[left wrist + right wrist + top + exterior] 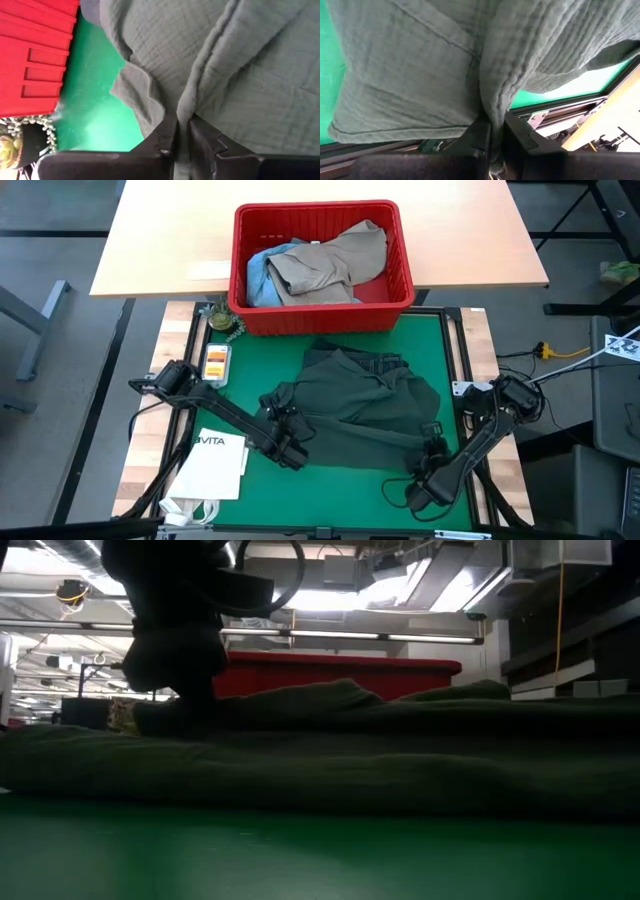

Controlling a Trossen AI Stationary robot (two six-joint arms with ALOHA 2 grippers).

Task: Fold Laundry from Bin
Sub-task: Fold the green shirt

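Both grippers, left (182,131) & right (496,131), pinch green shirt (365,405) on mat (440,340).

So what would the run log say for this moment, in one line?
left gripper: shut on green shirt | right gripper: shut on green shirt | red bin: garments inside

We read only one legible text: "AVITA", printed in dark capitals on the white paper bag (213,467), lower left of the high view, along the bag's upper edge. The bag lies flat on the desk at the left border of the green mat (340,485).

A small orange-and-white packet (215,362), left of centre in the high view just below the red bin (322,312), carries markings we cannot make out.

A pale card (209,271) on the wooden desk, upper left, shows no readable print. The low view and both wrist views give us no text.
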